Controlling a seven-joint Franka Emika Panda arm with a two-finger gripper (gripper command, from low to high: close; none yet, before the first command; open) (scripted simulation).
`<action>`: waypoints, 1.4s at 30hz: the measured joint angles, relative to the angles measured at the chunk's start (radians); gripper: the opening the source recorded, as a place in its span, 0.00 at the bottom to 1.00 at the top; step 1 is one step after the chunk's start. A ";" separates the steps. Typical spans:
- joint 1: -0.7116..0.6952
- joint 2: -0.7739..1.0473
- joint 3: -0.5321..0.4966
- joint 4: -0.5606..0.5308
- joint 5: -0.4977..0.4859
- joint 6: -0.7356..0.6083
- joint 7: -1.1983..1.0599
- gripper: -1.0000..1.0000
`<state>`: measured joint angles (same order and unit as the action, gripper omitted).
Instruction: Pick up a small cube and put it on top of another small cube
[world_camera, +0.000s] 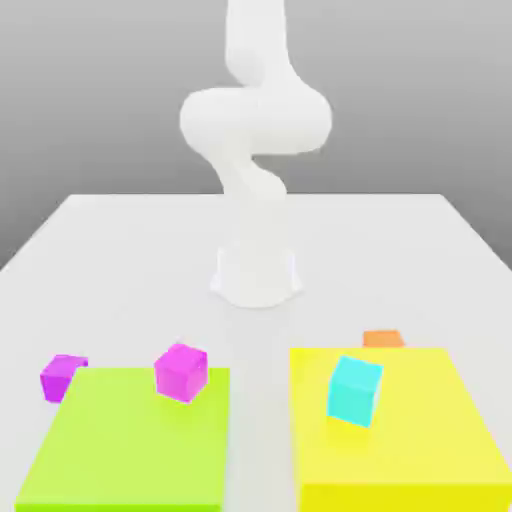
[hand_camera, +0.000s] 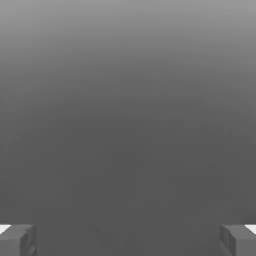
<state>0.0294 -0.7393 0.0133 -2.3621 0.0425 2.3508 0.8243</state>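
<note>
So in the exterior view, the white arm (world_camera: 255, 150) stands on its base at the middle of the pale worktop (world_camera: 120, 250), curled up high. Taking the yellow mat (world_camera: 420, 450) as the landmark: the small orange cube (world_camera: 383, 339) sits on the worktop right at the mat's far edge, mostly hidden behind it, so just its top strip peeks over. A cyan cube (world_camera: 354, 391) looks tipped on the yellow mat, near its far end and closer to the arm side. Off to the exterior view's left of the yellow mat there's a lime green mat (world_camera: 130, 450), with one magenta cube (world_camera: 181, 371) at its far edge and another magenta cube (world_camera: 62, 376) just off its far corner.

Hand view: the jaws are spread wide with nothing between them, one fingertip (hand_camera: 17, 240) at each lower corner and plain grey between.

My guess on handling: the orange cube looks like a plain solid block, light and stiff, with flat faces. Pinching two opposite side faces straight from above should work. It's small, so an off-centre grab could twist it.
</note>
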 joint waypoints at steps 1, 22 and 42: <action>0.013 0.027 0.008 -0.027 0.018 0.022 0.011 0.50; 0.273 0.530 0.357 -0.547 0.203 0.450 0.357 0.50; 0.589 0.949 -0.005 -0.577 -0.317 0.799 0.802 0.00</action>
<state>0.6184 0.2095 0.0083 -2.9388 -0.2741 3.1495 1.6265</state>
